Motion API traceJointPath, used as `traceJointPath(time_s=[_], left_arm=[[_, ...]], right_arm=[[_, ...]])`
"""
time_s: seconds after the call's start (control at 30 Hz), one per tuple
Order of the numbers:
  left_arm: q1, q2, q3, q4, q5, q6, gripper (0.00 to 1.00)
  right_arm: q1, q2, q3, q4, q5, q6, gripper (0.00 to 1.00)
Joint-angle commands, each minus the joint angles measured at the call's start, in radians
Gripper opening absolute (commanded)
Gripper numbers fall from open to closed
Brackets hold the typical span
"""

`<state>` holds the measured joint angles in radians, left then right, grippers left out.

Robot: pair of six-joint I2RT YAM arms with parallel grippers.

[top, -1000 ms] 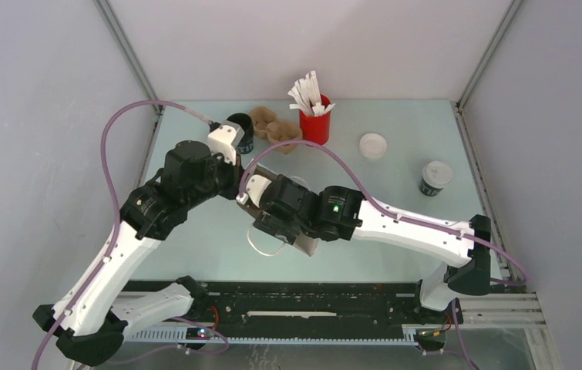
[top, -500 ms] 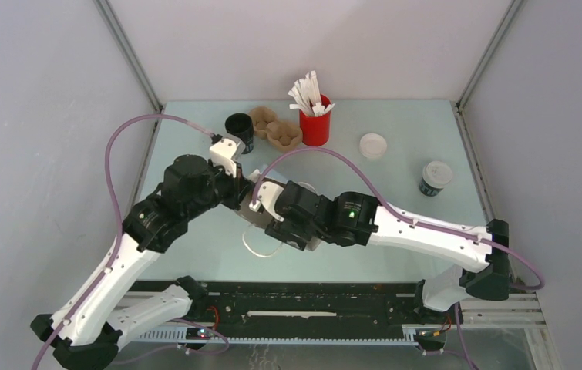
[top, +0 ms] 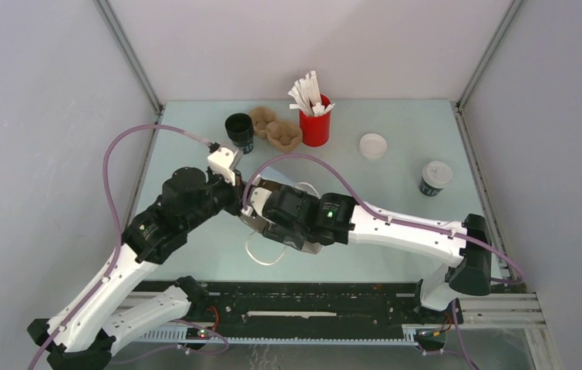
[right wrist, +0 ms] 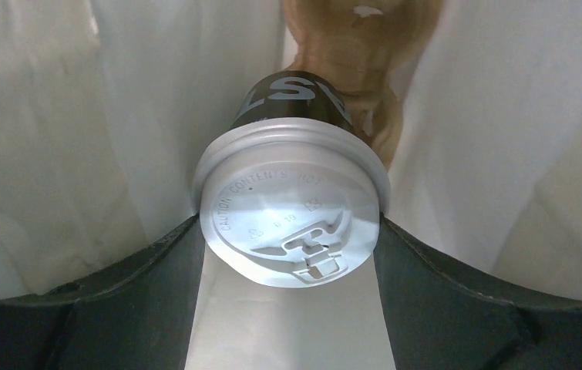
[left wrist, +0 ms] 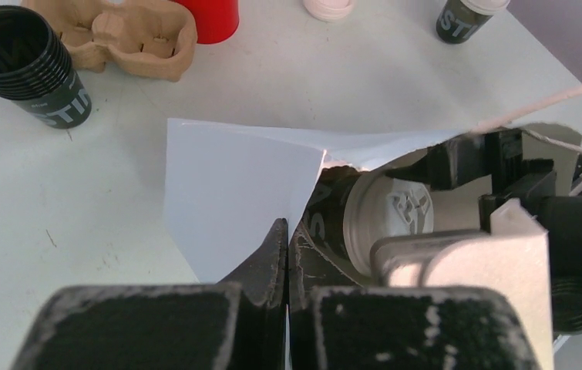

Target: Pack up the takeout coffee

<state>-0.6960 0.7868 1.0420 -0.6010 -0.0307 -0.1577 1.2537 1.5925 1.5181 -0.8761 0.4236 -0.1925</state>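
Note:
The takeout coffee (right wrist: 291, 216), a dark cup with a white lid, lies sideways inside the white paper bag (left wrist: 233, 185). My right gripper (right wrist: 289, 231) reaches into the bag, its two fingers pressed against the lid's sides. Beyond the cup, a brown cardboard carrier (right wrist: 349, 46) sits deeper in the bag. My left gripper (left wrist: 287, 231) is shut on the bag's upper edge and holds the mouth open. Through that mouth the lid (left wrist: 391, 216) shows in the left wrist view. From above, both grippers meet at the table's middle left and the arms hide most of the bag; its handle loop (top: 257, 248) sticks out.
At the back stand a lidless black cup (top: 240, 131), a brown cardboard carrier (top: 274, 129) and a red holder (top: 315, 123) full of white sticks. A loose white lid (top: 373, 145) and a second lidded cup (top: 435, 178) sit at the right.
My left arm has barely moved, with the bag's edge still pinched. The right arm stays in the bag and has shifted only a little.

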Motion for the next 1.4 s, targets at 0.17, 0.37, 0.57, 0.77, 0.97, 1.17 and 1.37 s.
traceJointPath(time_s=[0.17,0.37,0.57,0.77,0.97,1.17,1.37], left_arm=[[-0.012,-0.044,-0.073,0.117,-0.034,-0.033,0.00],[-0.012,-0.068,-0.110,0.126,-0.041,-0.044,0.00],[-0.012,-0.099,-0.138,0.128,-0.044,-0.043,0.00],[-0.011,-0.109,-0.131,0.139,-0.051,-0.056,0.00],[-0.013,-0.102,-0.137,0.158,-0.046,-0.059,0.00],[-0.012,-0.104,-0.144,0.152,-0.027,-0.061,0.00],[-0.012,-0.101,-0.136,0.121,-0.017,-0.079,0.00]], right_arm=[[-0.014,0.060,0.085,-0.048,0.083,-0.068,0.54],[-0.034,0.102,0.098,-0.091,0.177,-0.052,0.54],[-0.029,0.125,0.102,-0.171,0.143,0.031,0.54],[-0.033,0.165,0.168,-0.237,0.045,0.071,0.53],[-0.050,0.183,0.139,-0.193,0.060,0.069,0.53],[-0.070,0.146,0.059,-0.032,0.068,0.012,0.53],[-0.101,0.146,0.001,0.039,0.075,-0.033,0.53]])
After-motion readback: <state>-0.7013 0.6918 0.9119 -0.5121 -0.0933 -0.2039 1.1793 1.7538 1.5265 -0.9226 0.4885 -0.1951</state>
